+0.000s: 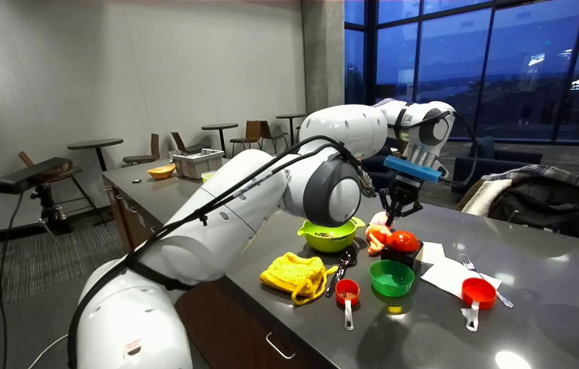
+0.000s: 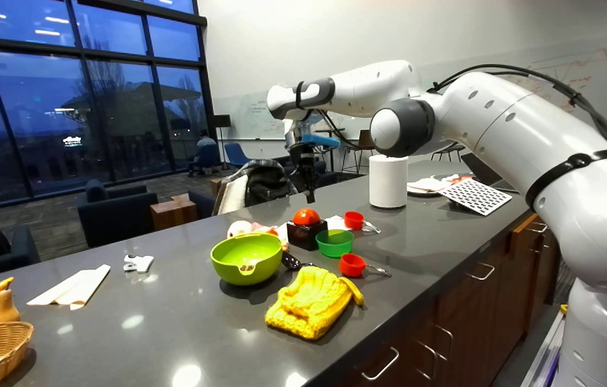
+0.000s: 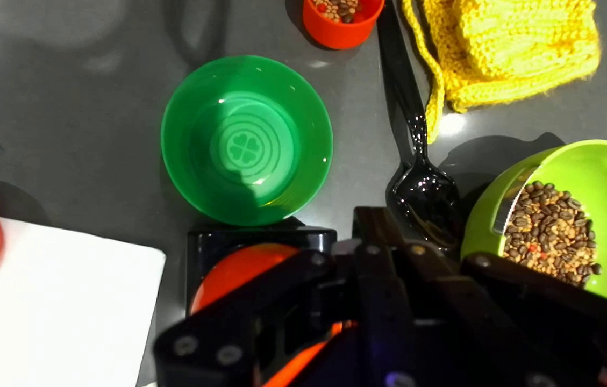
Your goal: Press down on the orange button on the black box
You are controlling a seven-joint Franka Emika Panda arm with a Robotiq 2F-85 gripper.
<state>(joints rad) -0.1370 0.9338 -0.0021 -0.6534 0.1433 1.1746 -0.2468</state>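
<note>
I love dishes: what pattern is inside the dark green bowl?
A four-leaf clover within rings, clearest in the wrist view.

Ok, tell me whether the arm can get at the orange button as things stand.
Likely yes: the shut gripper hangs a little higher than the orange button, seemingly slightly to one side, and in both exterior views nothing covers the button's top.

Button [image 2: 306, 216]: glossy orange dome atop the box [image 2: 301, 236], black and upright; just below frame centre in an exterior view, lower centre, partly hidden, in the wrist view.
</note>
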